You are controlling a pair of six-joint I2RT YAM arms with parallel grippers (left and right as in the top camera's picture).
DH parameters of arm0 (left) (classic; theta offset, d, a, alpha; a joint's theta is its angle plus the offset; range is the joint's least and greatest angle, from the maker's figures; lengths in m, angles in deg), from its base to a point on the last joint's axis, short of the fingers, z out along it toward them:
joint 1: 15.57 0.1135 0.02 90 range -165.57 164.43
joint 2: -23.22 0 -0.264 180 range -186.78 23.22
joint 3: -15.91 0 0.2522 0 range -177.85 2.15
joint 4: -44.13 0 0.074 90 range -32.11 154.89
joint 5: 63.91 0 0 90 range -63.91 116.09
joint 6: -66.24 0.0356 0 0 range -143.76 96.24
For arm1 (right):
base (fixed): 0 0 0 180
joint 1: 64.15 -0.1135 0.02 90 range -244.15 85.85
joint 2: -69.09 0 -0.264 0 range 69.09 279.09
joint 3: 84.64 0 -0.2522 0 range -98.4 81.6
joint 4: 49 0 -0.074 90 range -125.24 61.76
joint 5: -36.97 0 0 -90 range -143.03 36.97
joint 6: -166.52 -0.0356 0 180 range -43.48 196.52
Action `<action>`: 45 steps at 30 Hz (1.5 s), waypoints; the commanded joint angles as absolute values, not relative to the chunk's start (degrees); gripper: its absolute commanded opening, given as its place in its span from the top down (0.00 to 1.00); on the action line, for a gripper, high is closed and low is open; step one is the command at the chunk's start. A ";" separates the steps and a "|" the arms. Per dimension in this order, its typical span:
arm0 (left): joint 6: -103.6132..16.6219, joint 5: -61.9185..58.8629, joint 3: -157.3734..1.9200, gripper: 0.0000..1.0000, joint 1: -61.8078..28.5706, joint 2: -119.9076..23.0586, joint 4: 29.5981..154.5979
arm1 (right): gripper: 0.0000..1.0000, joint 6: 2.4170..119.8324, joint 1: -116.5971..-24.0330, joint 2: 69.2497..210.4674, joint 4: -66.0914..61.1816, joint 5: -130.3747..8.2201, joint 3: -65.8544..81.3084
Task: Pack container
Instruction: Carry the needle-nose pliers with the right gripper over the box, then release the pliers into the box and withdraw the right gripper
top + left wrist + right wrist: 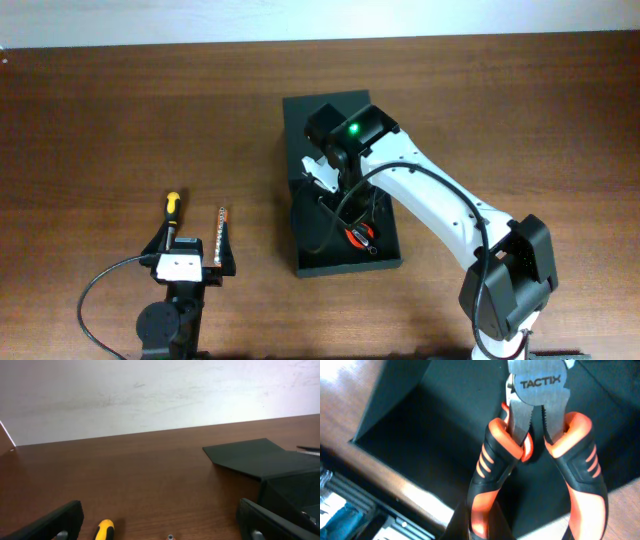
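Observation:
The container [350,268] is a dark green-black box lying open at mid-table, its flap lid [300,120] laid back on the far side. It also shows in the left wrist view [270,465]. My right gripper [340,200] is above the box, shut on one orange-and-black handle of the pliers [540,390], at my fingers [482,522]. The pliers' orange handles show in the overhead view [358,236]. My left gripper [192,245] is open and empty at the front left, its fingers [162,530] on either side of a yellow-handled screwdriver [172,208].
A thin reddish-brown rod-like tool [221,228] lies next to the screwdriver [105,530], between my left fingers. A black cable [100,285] loops by the left arm's base. The table's far edge meets a white wall [150,395].

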State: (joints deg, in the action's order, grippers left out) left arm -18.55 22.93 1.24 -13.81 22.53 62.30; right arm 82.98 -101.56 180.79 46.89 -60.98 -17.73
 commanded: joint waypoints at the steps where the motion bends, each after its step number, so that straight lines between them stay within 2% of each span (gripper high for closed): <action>1: -17.43 22.69 1.66 0.01 -13.48 22.82 62.21 | 0.96 80.49 -101.25 180.15 43.61 -62.09 -12.81; 19: -17.43 22.69 1.66 0.01 -13.48 22.82 62.21 | 0.95 80.73 -101.25 180.15 30.49 -62.12 1.81; 20: -17.43 22.69 1.66 0.01 -13.48 22.82 62.21 | 0.85 80.73 -101.25 180.15 30.39 -62.12 1.81; 21: -17.43 22.69 1.66 0.01 -13.48 22.82 62.21 | 0.69 80.73 -101.25 180.15 30.25 -62.09 1.81; 22: -17.43 22.69 1.66 0.01 -13.48 22.82 62.21 | 0.60 80.73 -101.25 180.15 30.23 -62.09 1.81; 23: -17.43 22.69 1.66 0.01 -13.48 22.82 62.23 | 0.53 80.73 -101.25 180.15 30.25 -62.09 1.81; 27: -17.43 22.69 1.66 0.01 -13.48 22.82 62.21 | 0.14 80.71 -101.25 180.15 30.25 -62.09 1.79; 29: -17.43 22.69 1.66 0.01 -13.48 22.82 62.23 | 0.01 80.69 -101.25 180.13 30.36 -62.09 1.49; 33: -17.43 22.69 1.66 0.01 -13.48 22.82 62.23 | 0.01 80.69 -101.25 180.02 33.71 -62.12 -3.26; 39: -17.43 22.69 1.66 0.01 -13.48 22.82 62.21 | 0.01 80.71 -101.23 179.98 43.15 -61.77 -23.80; 40: -17.43 22.69 1.66 0.01 -13.48 22.82 62.21 | 0.01 80.71 -101.10 179.98 46.49 -59.73 -31.69; 44: -17.43 22.69 1.66 0.01 -13.48 22.82 62.21 | 0.01 80.34 -99.53 179.98 54.95 -46.92 -48.26; 45: -17.43 22.69 1.66 0.01 -13.48 22.82 62.21 | 0.01 78.39 -97.80 179.98 59.06 -39.71 -55.69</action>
State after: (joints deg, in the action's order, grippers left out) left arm -18.57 22.93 1.26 -13.81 22.58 62.25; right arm 80.95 -100.88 180.92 53.58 -54.99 -43.34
